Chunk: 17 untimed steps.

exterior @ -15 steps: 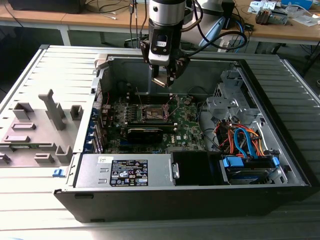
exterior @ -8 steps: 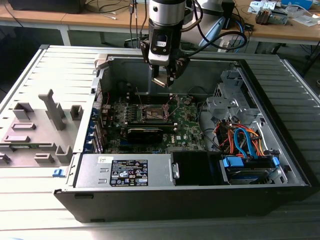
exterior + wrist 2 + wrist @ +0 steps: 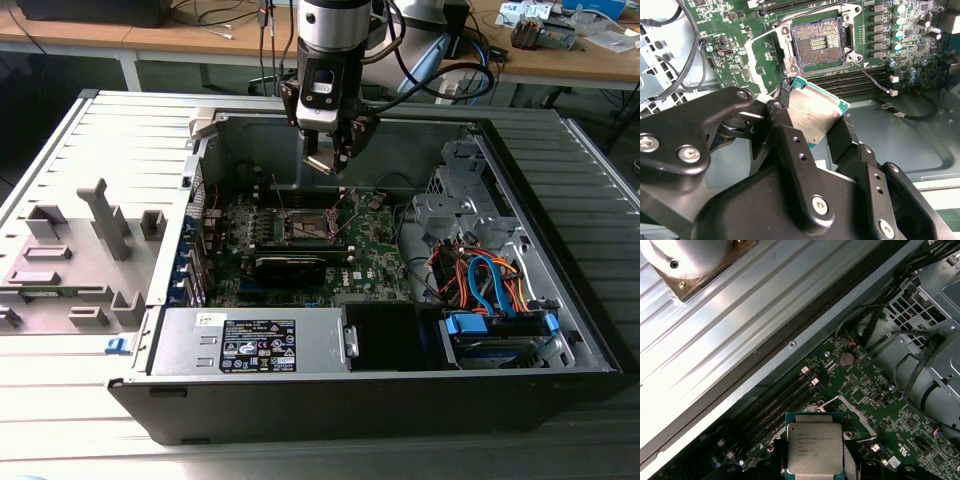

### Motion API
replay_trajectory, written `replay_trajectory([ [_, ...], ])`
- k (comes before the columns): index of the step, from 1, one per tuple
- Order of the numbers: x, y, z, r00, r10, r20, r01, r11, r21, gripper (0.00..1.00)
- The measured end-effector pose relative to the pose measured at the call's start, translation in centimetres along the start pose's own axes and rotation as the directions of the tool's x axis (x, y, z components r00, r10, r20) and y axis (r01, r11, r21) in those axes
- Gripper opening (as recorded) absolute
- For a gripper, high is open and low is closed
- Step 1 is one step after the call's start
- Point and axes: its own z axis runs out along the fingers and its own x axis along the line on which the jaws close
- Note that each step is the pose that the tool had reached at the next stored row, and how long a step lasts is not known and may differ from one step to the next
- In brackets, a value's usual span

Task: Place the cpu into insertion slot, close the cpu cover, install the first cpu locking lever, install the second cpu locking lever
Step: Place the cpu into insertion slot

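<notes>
Ext. high; wrist cams near mobo (image 3: 725,25)

Hand (image 3: 332,160) gripping cpu (image 3: 319,163), high above insertion slot (image 3: 308,226), open computer case (image 3: 380,400)

Silver-grey cpu (image 3: 812,116), green rim! The gripper (image 3: 816,105) is mostly black. Green motherboard (image 3: 735,66), brownish-gold insertion slot (image 3: 816,44).

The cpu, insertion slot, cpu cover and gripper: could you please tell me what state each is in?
cpu: gripped, held above the motherboard, not seated.
insertion slot: empty, contacts exposed.
cpu cover: swung open.
gripper: shut on the cpu.
</notes>
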Motion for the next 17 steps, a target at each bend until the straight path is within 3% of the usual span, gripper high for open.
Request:
replay_trajectory([
  [17, 0.00, 0.00, 0.02, 0.9999, 0.013, 0.0010, -0.013, 0.9999, -0.0003, 0.54],
])
